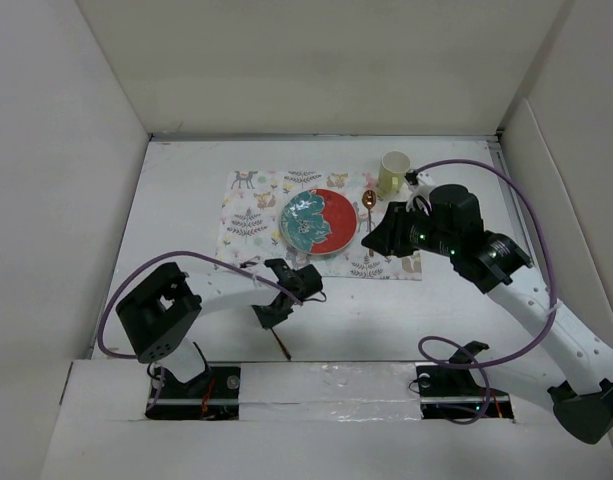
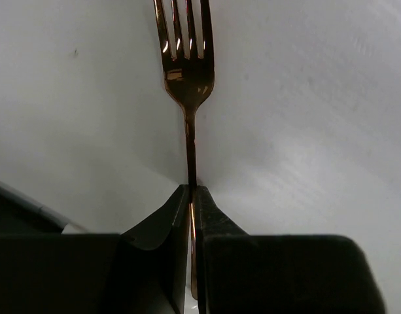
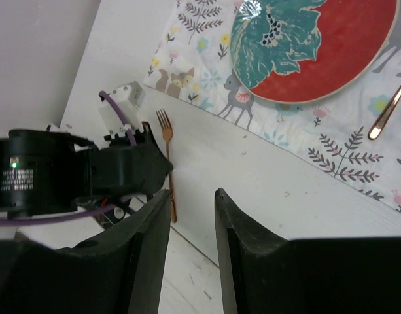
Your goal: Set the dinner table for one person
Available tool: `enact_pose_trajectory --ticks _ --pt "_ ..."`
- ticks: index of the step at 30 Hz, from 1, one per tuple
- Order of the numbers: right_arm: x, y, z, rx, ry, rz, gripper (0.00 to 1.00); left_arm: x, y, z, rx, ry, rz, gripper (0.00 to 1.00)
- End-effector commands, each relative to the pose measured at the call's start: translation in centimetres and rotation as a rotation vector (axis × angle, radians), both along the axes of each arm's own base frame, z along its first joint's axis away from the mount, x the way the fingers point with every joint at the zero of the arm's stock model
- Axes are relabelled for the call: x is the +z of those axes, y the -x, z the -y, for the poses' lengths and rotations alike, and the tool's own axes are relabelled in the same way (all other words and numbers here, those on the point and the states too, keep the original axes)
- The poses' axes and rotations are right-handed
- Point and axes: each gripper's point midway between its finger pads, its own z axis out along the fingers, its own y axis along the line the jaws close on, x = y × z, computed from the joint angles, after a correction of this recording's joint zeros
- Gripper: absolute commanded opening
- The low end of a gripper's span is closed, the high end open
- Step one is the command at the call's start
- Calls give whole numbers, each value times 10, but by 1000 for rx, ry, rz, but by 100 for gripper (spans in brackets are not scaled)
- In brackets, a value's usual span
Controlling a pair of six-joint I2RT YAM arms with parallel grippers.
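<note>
pinching one fork (image 2: 187,72), left claw (image 2: 191,193)

The jaws of the left gripper (image 2: 191,190) are filled by the fork (image 2: 189,85), pinched at its handle. Bare table (image 1: 386,320) is found to its right and on its near side. On its far side the surface is covered by the placemat (image 3: 200,72), on which the plate (image 3: 344,59) is stood. The right gripper (image 3: 191,194), fingers parted, is crowded by the spoon (image 3: 390,108) near it and the plate to its left. The cup (image 1: 393,174) is set beyond it. Bare table is found on its near side.
</note>
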Motion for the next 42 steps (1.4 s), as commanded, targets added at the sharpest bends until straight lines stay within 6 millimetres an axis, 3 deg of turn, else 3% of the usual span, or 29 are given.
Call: enact_pose_trajectory --ticks 1,2,5,7,10,11,13,14,16,17,19,20,22,23,30,32,42 --pt "3 5 -2 18 -1 14 39 30 19 -15 -72 -137 9 0" --pt "2 4 -2 17 1 14 39 38 23 -9 -134 -149 20 0" --pt "-2 -1 0 1 11 2 39 61 7 5 -266 -167 63 0" --pt "-5 -5 4 -24 18 2 39 85 -25 12 -339 -207 169 0" --pt "-7 -8 9 -47 31 -4 39 103 -59 10 -383 -254 231 0" --pt "-9 -10 13 -66 36 -9 39 111 -80 21 -403 -232 292 0" --pt "-9 -14 19 -95 45 -5 38 118 -111 10 -407 -256 314 0" --pt "-8 -17 26 -121 46 -7 38 126 -133 16 -489 -273 352 0" --pt "-7 -20 31 -142 40 -11 38 132 -164 2 -482 -276 376 0" --pt "-6 -22 34 -152 35 -15 39 137 -181 10 -545 -245 393 0" --pt "-7 -23 37 -163 34 -20 39 142 -205 -2 -549 -228 408 0" --pt "-7 -23 37 -164 34 -24 39 143 -218 4 -577 -203 427 0" --pt "-9 -25 42 -182 36 -27 39 142 -234 -12 -583 -246 403 0" --pt "-10 -24 43 -181 35 -27 39 137 -244 -11 -598 -248 394 0" --pt "-26 -25 51 -213 63 -65 39 111 -274 -19 -654 -357 306 0" --pt "-30 -25 52 -217 72 -74 39 102 -277 -11 -680 -326 297 0" --pt "-45 -29 61 -247 115 -103 40 74 -291 -5 -674 -263 265 0"
